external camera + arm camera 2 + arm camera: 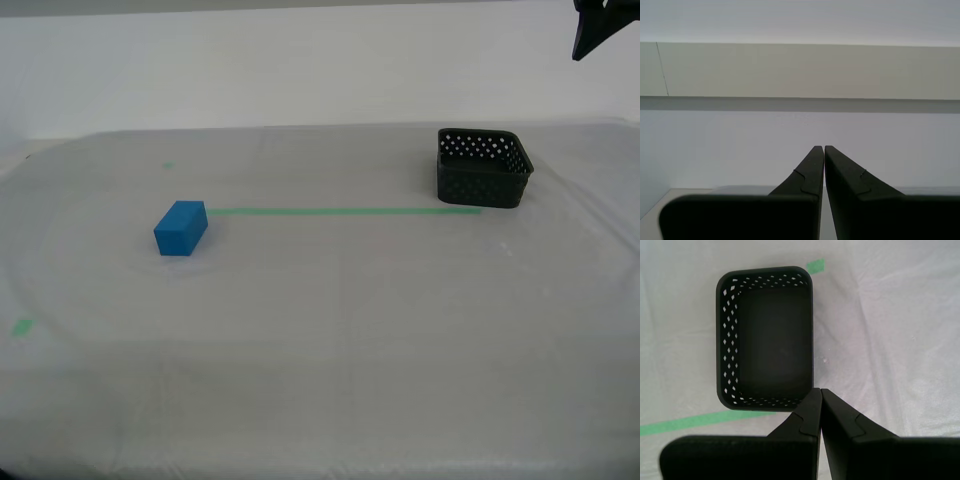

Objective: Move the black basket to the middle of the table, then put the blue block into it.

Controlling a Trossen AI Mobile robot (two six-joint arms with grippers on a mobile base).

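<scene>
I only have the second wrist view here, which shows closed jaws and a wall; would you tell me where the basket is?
Observer: The basket sits on the table toward the exterior view's right, at one end of a green tape line.
Operator: Thank you. Is anything in it?
Observer: No, the first wrist view looks straight down into it and it is empty.
Operator: Where is the block, then?
Observer: The block lies at the tape line's other end, toward the exterior view's left, well apart from the basket.
Operator: And the other gripper?
Observer: My first gripper hangs above the basket's rim, jaws shut, holding nothing.
</scene>
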